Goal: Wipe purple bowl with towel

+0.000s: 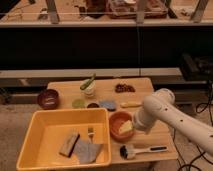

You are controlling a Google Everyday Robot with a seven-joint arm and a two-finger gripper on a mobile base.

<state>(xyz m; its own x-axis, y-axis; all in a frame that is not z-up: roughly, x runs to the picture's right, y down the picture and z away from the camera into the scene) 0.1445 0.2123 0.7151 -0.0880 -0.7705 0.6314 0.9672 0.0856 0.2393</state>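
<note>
The purple bowl sits at the far left of the wooden table, beyond the yellow tub. The grey-blue towel lies crumpled on the tub floor, next to a brown block and a fork. My white arm reaches in from the right. Its gripper hangs at the right rim of the orange bowl, far from both the towel and the purple bowl. The arm hides most of the gripper. A pale yellow piece shows inside the orange bowl.
A dish brush lies near the table's front edge. Along the back stand a cup with a green item, a small green dish, a dark dish, a blue-grey sponge, a yellow piece and a dark red cluster.
</note>
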